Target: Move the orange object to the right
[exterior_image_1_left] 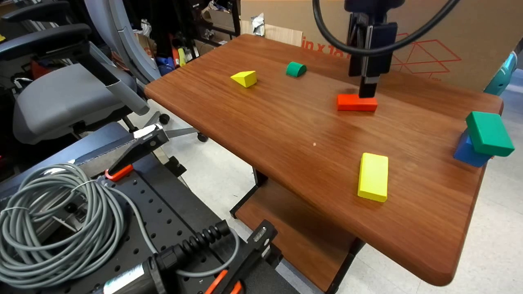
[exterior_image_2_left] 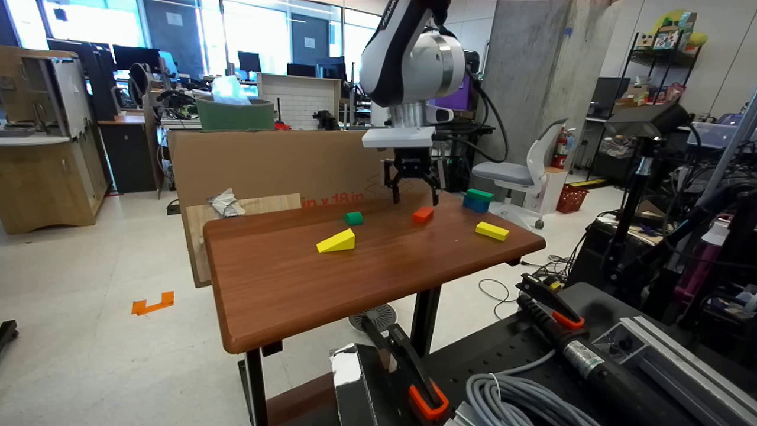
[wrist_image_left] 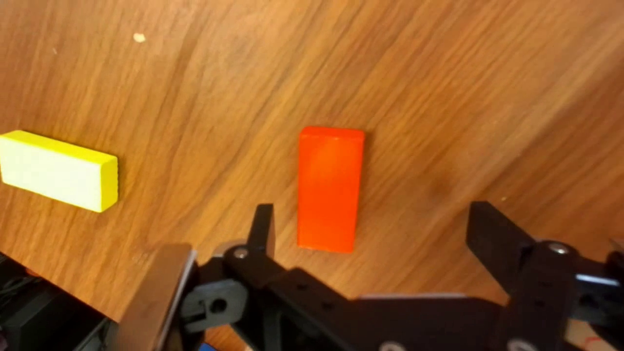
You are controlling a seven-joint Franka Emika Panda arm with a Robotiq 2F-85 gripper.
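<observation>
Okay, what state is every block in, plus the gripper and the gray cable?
Gripper: open, above the table, holding nothing.
Orange block: lying flat on the table, ungripped.
Yellow block: lying flat.
Yellow wedge: sloped side up.
Green half-round: curved side up.
Green block: stacked askew on the blue block.
Blue block: under the green one.
Gray cable: coiled, tied.

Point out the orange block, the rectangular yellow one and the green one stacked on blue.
Orange block [wrist_image_left: 329, 192], in the wrist view: its top face.
Rectangular yellow block [exterior_image_1_left: 374, 174], in an exterior view: its top face.
Stacked green block [exterior_image_1_left: 489, 131], in an exterior view: its top face.
</observation>
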